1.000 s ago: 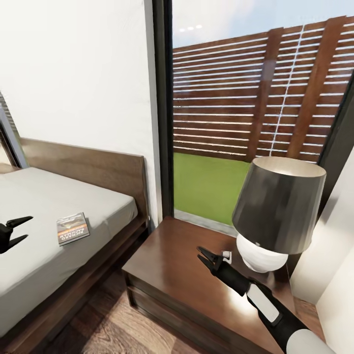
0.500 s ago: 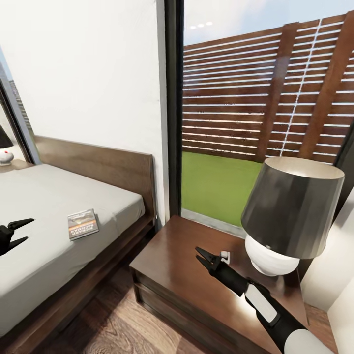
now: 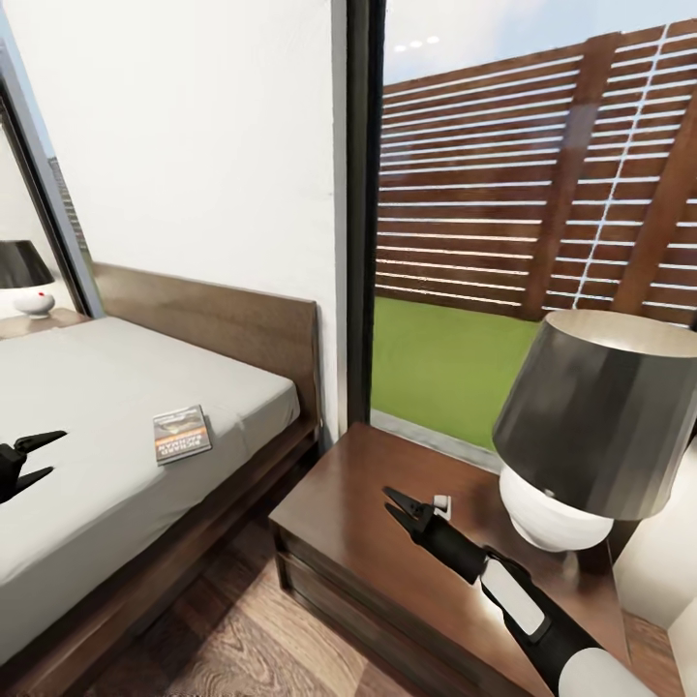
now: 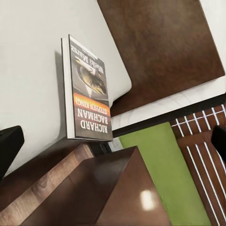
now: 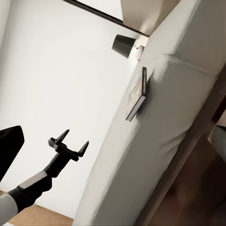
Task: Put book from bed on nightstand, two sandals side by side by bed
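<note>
The bed [image 3: 106, 426] spans the left, the nightstand [image 3: 387, 542] sits right of it. The book [image 3: 181, 434] lies flat on the mattress near the headboard, well right of the open, empty left gripper [image 3: 29, 457]. The right gripper [image 3: 405, 507], jaws parted, hovers over the nightstand. Since earlier, the view has swung left. The cover reads "RICHARD BACHMAN".

Bed [image 3: 116, 484] fills my lower-left frame, book [image 3: 181, 434] flat on its mattress near the right edge. Nightstand [image 3: 368, 542] lower centre carries a lamp [image 3: 590, 436]. Wood floor [image 3: 242, 658] underneath.
</note>
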